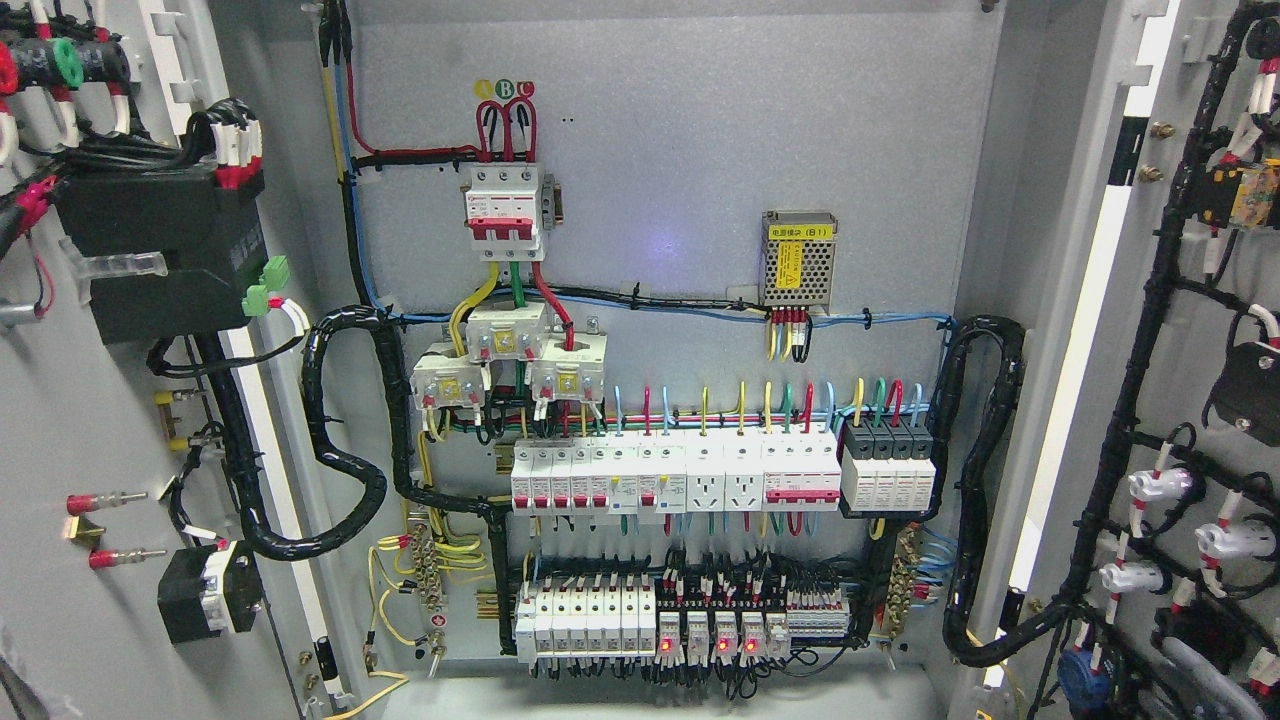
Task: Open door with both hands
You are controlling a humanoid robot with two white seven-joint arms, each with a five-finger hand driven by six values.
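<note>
The grey electrical cabinet stands open. Its left door (90, 420) is swung out at the picture's left, showing its inner face with a black box and wiring. Its right door (1180, 400) is swung out at the right, with black cable looms and indicator backs. Between them the back panel (700, 160) carries a red three-pole breaker (505, 212), rows of white breakers (680, 475) and relays with red lights (705, 635). Neither of my hands nor arms shows in the head view.
A perforated power supply (798, 258) sits at the panel's upper right. Black corrugated cable loops (345, 450) run from the cabinet to each door near the hinges. The cabinet floor edge (640, 700) lies at the bottom.
</note>
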